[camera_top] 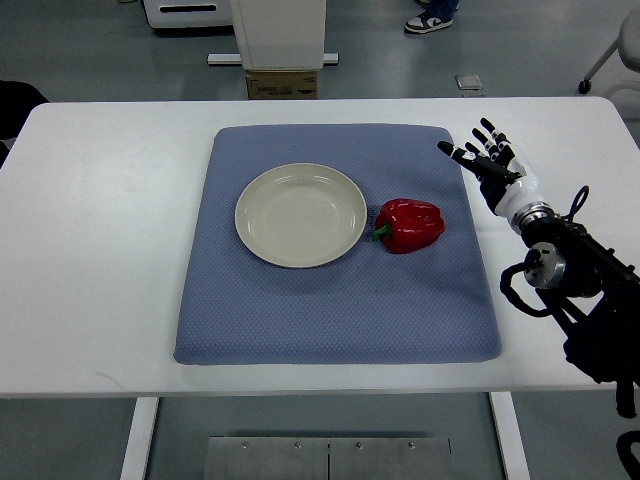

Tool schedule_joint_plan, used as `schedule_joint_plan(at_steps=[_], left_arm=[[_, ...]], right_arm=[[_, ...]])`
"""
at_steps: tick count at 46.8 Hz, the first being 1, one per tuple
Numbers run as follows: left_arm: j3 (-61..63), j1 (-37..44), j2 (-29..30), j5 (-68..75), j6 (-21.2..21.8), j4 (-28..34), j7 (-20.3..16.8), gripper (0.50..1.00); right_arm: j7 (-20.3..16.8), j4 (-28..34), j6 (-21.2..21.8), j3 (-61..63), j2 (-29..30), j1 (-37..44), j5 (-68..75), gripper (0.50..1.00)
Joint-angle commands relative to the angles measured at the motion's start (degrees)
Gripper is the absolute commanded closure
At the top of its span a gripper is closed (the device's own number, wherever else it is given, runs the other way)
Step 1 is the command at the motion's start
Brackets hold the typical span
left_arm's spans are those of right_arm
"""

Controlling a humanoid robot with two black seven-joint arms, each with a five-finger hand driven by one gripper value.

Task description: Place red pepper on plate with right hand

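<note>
A red pepper point(409, 224) with a green stem lies on its side on the blue mat point(335, 300), just right of the cream plate point(300, 214), stem pointing toward the plate's rim. The plate holds nothing. My right hand point(485, 155) hovers over the mat's right edge, up and to the right of the pepper, with its black-and-white fingers point(487, 131) spread and holding nothing. The right arm point(570, 285) comes in from the lower right. The left arm is out of view.
The mat lies on a white table point(100, 250). Beyond the far table edge stand a white pillar base with a cardboard box point(282, 83), and a person's shoe point(430, 20) shows on the floor.
</note>
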Motion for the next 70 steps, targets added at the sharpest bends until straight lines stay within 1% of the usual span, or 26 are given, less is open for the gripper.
schedule_joint_plan(at_steps=[1, 30, 34, 46, 70], left_arm=[[0.0, 0.0, 0.0, 0.0, 0.0, 0.1, 0.0, 0.5], [0.0, 0.1, 0.0, 0.0, 0.0, 0.1, 0.0, 0.5], [0.0, 0.1, 0.0, 0.0, 0.0, 0.1, 0.0, 0.5], [0.0, 0.1, 0.0, 0.0, 0.0, 0.1, 0.0, 0.5], [0.0, 0.1, 0.0, 0.0, 0.0, 0.1, 0.0, 0.5]], right_arm=[[0.0, 0.1, 0.0, -0.2, -0.1, 0.2, 0.0, 0.5], [-0.1, 0.0, 0.0, -0.1, -0.3, 1.3, 0.1, 0.5], [-0.1, -0.6, 0.0, -0.1, -0.3, 1.5, 0.1, 0.5], [-0.2, -5.0, 0.1, -0.1, 0.0, 4.3, 0.2, 0.5], [-0.3, -5.3, 0.1, -0.1, 0.1, 5.0, 0.3, 0.5]])
